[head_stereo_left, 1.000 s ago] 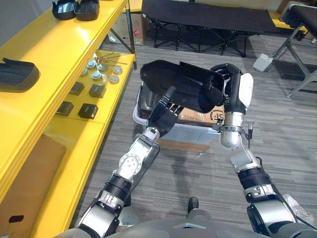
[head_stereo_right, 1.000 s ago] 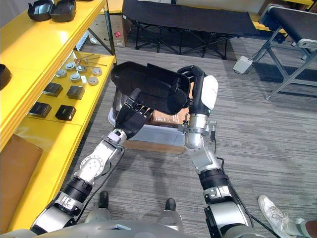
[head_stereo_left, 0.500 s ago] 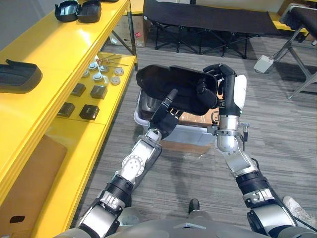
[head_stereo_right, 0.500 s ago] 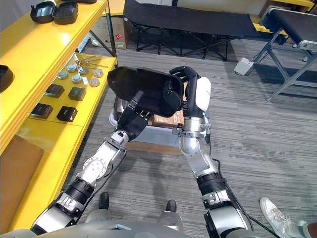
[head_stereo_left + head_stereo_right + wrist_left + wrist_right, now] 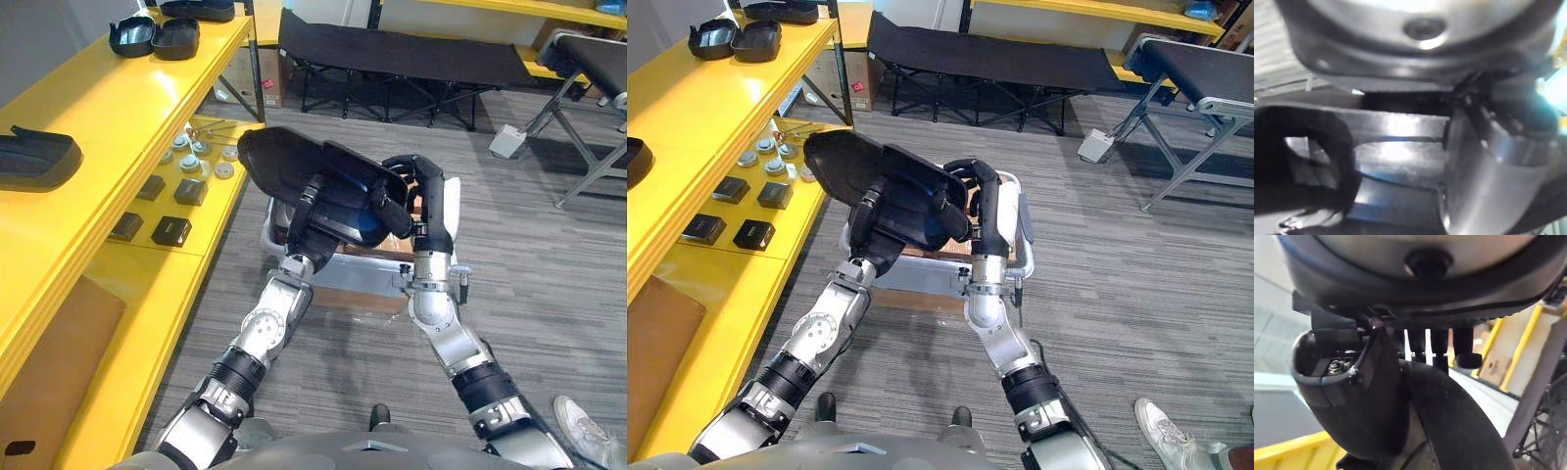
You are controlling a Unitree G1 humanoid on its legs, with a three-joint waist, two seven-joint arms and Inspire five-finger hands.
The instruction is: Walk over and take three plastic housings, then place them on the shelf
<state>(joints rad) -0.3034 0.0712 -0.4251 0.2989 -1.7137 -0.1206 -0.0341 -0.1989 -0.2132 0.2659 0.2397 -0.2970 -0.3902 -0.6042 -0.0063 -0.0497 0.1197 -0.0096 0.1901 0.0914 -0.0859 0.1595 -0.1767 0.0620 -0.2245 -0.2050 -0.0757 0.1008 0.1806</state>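
I hold a large black plastic housing [image 5: 289, 166] in my right hand above a white bin [image 5: 338, 271] on the floor. My left hand [image 5: 310, 213] reaches up under its near side, with the thumb against the shell [image 5: 1396, 152]. The fingers of my right hand [image 5: 404, 196] curl over its right end, as the right wrist view shows [image 5: 1449, 396]. The housing tilts, its left end nearest the yellow shelf [image 5: 127, 98]. On the shelf's top board lie one more black housing [image 5: 34, 157] and three others [image 5: 155, 35] farther back.
The shelf's lower board carries small dark boxes [image 5: 171, 231] and round metal parts [image 5: 201, 157]. A cardboard box [image 5: 387, 245] lies in the bin. A black cot [image 5: 392, 49] stands behind, metal frames [image 5: 588, 69] at the right. A person's shoe [image 5: 1171, 441] is on the carpet.
My right hand has carried the housing to the left, toward the yellow shelf. The view has shifted too.
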